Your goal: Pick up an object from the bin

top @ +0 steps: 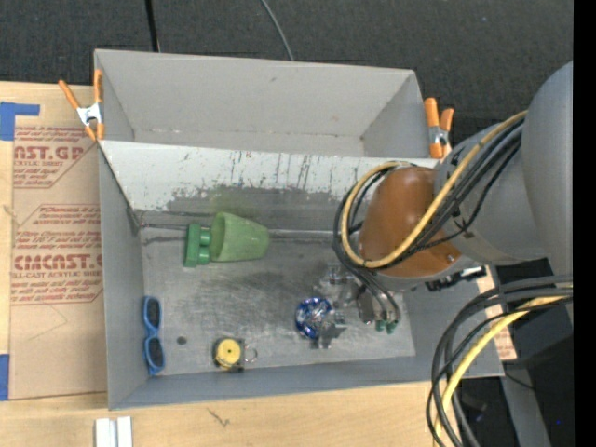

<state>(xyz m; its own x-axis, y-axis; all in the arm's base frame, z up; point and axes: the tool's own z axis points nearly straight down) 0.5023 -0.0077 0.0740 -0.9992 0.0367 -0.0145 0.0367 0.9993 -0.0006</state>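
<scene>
My gripper [337,307] is down at the bin floor near the front right, under the orange cover. A small blue and silver crumpled thing [314,317] lies right at its fingertips, touching or nearly so. A small green piece [385,322] sits just to the right of the gripper. Whether anything is between the fingers is hidden.
A light green cup-shaped toy with a darker green base [226,240] lies on its side at the back left. A pair of blue toy glasses [151,334] rests along the left wall. A small yellow round thing [227,353] lies near the front wall.
</scene>
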